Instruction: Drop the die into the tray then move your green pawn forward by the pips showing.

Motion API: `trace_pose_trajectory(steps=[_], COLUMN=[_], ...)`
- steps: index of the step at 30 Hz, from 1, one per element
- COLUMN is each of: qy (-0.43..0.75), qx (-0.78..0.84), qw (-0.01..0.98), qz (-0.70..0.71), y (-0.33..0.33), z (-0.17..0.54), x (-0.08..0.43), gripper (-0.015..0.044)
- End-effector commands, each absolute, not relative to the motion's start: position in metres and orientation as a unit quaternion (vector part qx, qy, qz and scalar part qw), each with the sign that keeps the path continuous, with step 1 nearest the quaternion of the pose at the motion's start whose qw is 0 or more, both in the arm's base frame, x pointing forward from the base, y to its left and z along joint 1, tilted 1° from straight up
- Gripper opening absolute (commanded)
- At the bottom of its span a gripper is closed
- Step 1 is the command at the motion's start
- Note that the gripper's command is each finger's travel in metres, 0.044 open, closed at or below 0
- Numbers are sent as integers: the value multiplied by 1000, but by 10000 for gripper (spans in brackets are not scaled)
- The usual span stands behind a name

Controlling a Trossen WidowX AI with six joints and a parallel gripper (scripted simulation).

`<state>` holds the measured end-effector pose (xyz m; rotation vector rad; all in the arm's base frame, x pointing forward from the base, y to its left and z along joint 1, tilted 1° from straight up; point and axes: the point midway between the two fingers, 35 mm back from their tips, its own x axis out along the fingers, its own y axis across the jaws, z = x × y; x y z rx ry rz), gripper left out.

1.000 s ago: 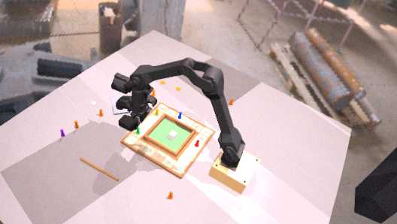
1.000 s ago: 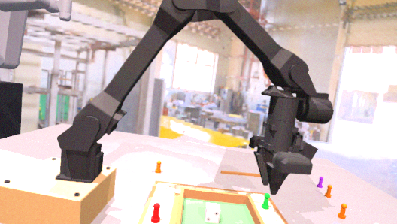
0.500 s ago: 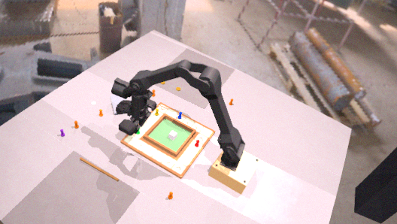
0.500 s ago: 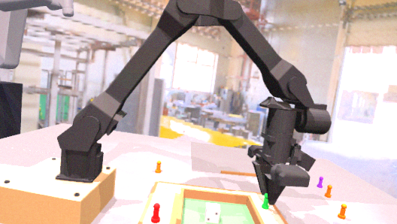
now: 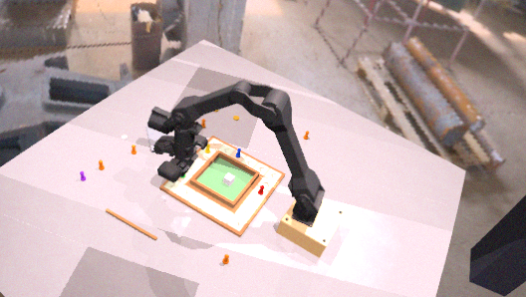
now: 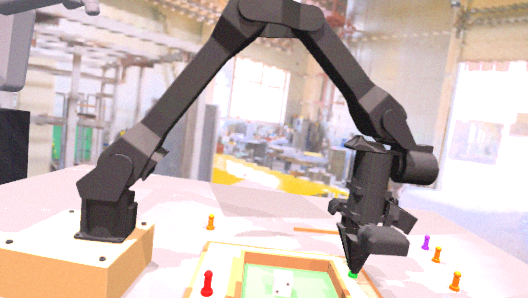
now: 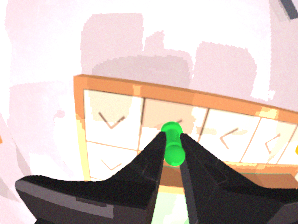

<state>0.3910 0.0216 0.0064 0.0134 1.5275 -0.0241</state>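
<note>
My gripper (image 5: 183, 171) (image 6: 353, 269) (image 7: 172, 138) points down at the board's far-left side and is shut on the green pawn (image 5: 182, 175) (image 6: 353, 274) (image 7: 174, 155). The pawn is upright on the square beside the corner, its foot partly hidden by the fingers. Arrows on the board (image 5: 240, 228) (image 7: 135, 90) point left along that row in the wrist view, then down at the corner. The white die (image 5: 228, 178) (image 6: 282, 283) lies in the green-floored tray (image 5: 211, 194) (image 6: 287, 260); I cannot read its top face.
On the board stand a yellow pawn (image 5: 207, 148) close to the gripper, a blue pawn (image 5: 238, 153) and a red pawn (image 5: 261, 190) (image 6: 206, 284). Off it are a purple pawn (image 5: 83, 175) (image 6: 426, 243), several orange pawns (image 5: 226, 259) (image 6: 211, 222) and a thin stick (image 5: 131, 224) (image 6: 316, 230).
</note>
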Motion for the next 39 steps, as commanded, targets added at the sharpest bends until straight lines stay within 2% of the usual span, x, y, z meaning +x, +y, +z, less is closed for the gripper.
trace_pose_trajectory(steps=[1,4,25,39], qy=[691,691,691,692], qx=[8,8,8,9], qw=[722,722,722,721], qz=[-11,-11,-11,-11], y=[22,22,23,47], z=[6,6,132,126], x=[391,391,385,353], gripper=[22,0,0,0])
